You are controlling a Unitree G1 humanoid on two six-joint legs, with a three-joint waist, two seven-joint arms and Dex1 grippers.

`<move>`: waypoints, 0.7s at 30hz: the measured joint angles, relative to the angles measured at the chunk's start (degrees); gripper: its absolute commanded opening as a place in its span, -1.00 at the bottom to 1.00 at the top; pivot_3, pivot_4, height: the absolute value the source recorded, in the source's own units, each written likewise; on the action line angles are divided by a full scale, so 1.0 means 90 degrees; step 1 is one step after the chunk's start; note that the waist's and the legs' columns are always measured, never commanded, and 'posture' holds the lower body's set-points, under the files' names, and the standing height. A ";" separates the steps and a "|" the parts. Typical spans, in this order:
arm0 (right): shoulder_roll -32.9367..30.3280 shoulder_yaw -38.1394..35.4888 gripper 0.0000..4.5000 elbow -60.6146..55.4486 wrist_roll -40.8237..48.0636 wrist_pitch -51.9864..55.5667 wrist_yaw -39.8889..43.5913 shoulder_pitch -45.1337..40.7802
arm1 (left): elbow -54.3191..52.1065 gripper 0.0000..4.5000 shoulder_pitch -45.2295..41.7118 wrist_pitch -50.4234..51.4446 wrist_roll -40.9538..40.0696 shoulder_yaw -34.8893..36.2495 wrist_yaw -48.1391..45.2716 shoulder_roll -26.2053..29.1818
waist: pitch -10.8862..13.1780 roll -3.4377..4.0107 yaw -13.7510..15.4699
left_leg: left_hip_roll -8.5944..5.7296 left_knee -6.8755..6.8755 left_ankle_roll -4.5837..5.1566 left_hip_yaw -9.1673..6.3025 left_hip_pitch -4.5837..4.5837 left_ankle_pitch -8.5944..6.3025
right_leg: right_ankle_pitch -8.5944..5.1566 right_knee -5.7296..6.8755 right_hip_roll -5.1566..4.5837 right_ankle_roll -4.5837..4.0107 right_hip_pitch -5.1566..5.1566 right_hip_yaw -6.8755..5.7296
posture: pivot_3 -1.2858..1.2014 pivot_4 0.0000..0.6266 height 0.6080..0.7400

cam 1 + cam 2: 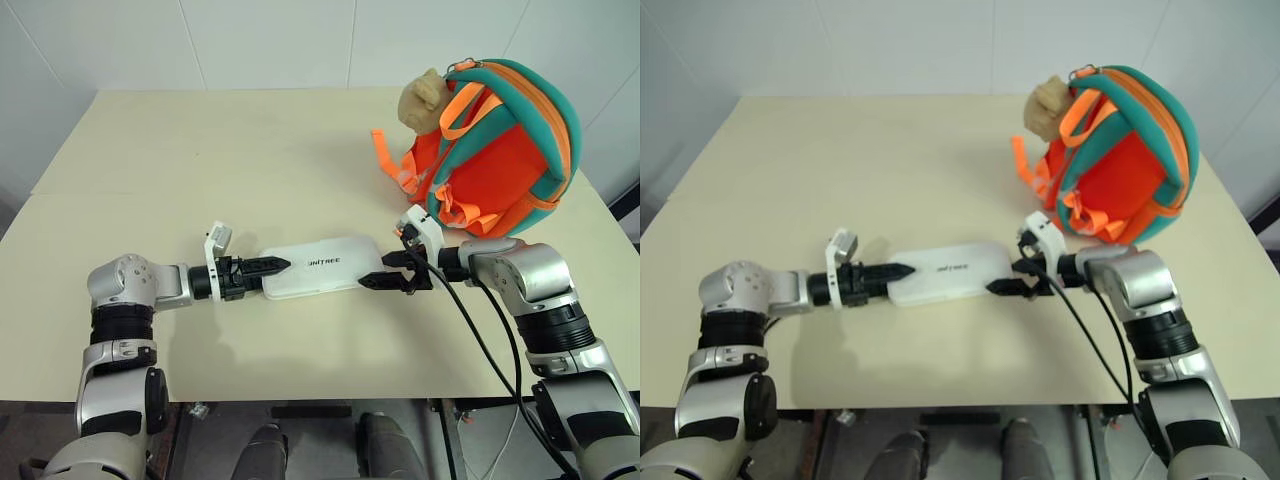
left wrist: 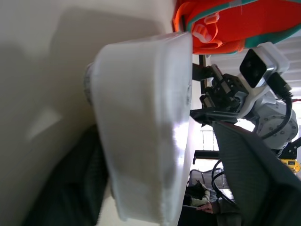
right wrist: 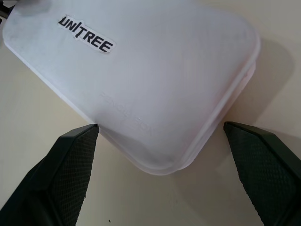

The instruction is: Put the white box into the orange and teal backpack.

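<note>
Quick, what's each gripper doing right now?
Left gripper: at the white box's end, fingers on either side; grip cannot be told.
Right gripper: open, straddling the box's other end.

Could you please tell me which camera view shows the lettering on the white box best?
The right wrist view: the white box sits close, with its dark UNITREE lettering large and readable. Both eye views show the whole box with tiny lettering; the left wrist view shows one end of it, no lettering.
</note>
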 measured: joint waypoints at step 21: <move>-0.0099 -0.0690 1.00 -0.0377 0.0202 0.0103 -0.0483 0.0189 | -0.1110 -0.41 0.0526 -0.1430 -0.0360 0.0518 -0.0606 0.0431 | -0.0001 -0.0001 0.0035 | 0.0005 -0.0038 -0.0005 0.0012 -0.0012 0.0003 | -0.0001 -0.0024 -0.0002 -0.0004 -0.0025 0.0005 | 0.03 -0.52 1.00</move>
